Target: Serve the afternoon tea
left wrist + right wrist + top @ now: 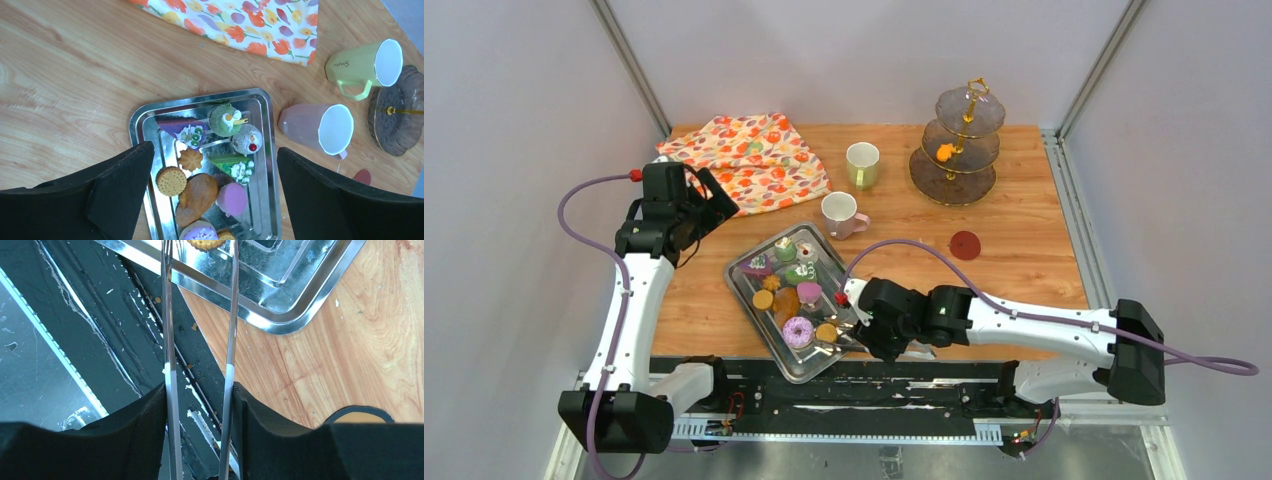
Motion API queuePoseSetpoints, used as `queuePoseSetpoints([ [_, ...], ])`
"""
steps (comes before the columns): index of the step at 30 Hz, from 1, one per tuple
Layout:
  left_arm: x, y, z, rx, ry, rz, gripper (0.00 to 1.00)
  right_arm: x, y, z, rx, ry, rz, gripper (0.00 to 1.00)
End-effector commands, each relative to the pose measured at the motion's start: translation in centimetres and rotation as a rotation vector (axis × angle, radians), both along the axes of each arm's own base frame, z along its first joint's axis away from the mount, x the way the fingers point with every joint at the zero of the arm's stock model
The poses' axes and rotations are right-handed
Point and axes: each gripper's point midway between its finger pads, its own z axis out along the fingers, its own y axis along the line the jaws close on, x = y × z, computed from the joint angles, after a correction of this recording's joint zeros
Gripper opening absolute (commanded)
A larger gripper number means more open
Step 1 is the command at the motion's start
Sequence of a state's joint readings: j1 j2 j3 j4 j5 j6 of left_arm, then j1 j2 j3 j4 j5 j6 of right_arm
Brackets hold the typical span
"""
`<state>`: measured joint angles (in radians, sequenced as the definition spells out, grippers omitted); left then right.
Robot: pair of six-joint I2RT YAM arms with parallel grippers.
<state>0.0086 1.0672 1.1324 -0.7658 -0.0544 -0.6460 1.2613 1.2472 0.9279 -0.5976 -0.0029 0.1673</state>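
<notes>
My right jaws grip the metal tongs (230,340) flanking an orange cookie (202,244) on the steel tray (280,322); my left jaws hang open, and the pale-green mug (360,62) reads "Simple".

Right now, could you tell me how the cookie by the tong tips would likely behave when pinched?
The cookie looks small and stiff, so it probably lifts in one piece but could crumble if squeezed hard. The tongs are smooth, narrow metal, so it may slip or pivot between the tips.

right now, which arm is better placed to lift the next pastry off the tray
Right: its jaws clamp the tongs, straddling a cookie on the tray; left jaws hang open, empty.
</notes>
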Motion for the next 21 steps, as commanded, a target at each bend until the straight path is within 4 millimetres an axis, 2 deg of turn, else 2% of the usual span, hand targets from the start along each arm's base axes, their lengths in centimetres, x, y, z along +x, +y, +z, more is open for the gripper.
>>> queuePoseSetpoints([
  [1,0.2,-0.3,-0.2,-0.007,-0.004,-0.011,0.98,0.1,0.5,-0.1,-0.004,-0.036,0.014,0.46],
  [3,0.1,-0.3,-0.1,-0.007,-0.004,-0.011,0.98,0.3,0.2,-0.2,-0.014,-0.044,0.009,0.43],
  [7,0.1,-0.3,-0.1,-0.006,-0.005,-0.012,0.98,0.5,-0.1,0.1,-0.013,-0.061,-0.004,0.2],
  [9,0.1,-0.3,0.0,-0.005,-0.009,-0.01,0.98,0.9,-0.3,0.8,0.004,-0.083,-0.021,0.13],
  [16,0.2,-0.5,-0.1,-0.009,-0.013,-0.025,0.98,3.8,-2.2,4.0,0.102,-0.134,-0.177,0.12],
  [21,0.2,-0.6,-0.6,-0.012,0.0,-0.028,0.98,7.0,-5.2,6.5,0.231,-0.161,-0.404,0.09],
])
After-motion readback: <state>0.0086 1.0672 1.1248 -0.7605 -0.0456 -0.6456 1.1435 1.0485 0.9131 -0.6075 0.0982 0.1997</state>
